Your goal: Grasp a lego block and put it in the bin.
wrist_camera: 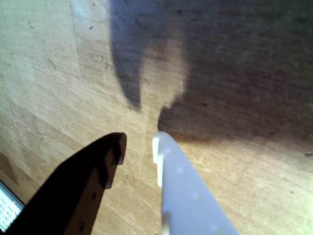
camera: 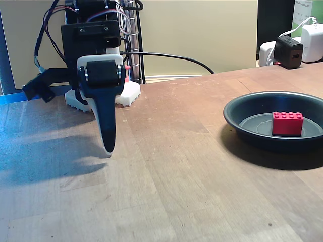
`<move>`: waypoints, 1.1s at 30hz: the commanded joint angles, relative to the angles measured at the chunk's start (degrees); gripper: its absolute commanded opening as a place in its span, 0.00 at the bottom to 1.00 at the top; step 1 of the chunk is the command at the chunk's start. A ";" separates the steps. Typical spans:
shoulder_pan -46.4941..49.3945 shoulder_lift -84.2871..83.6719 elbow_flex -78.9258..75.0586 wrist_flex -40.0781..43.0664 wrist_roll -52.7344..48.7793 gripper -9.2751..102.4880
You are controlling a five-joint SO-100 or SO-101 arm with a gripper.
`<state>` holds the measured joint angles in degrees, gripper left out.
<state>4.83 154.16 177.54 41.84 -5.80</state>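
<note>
One gripper hangs near the tabletop's left side, jaws slightly parted and holding nothing. Toward the right edge, the lego block stands inside the bin. The placing looks done; next, seemingly, only retreat.

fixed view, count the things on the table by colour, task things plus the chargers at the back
red: 1, the lego block
dark grey-black: 1, the bin
black: 1, a charger
white: 2, chargers
total: 5
</note>
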 commanded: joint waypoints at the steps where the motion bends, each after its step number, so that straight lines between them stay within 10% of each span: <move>1: 0.09 -0.53 2.81 1.14 0.53 0.09; 33: 0.88 -0.44 2.90 1.14 4.83 0.09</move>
<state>5.80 154.16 177.54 42.71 -1.14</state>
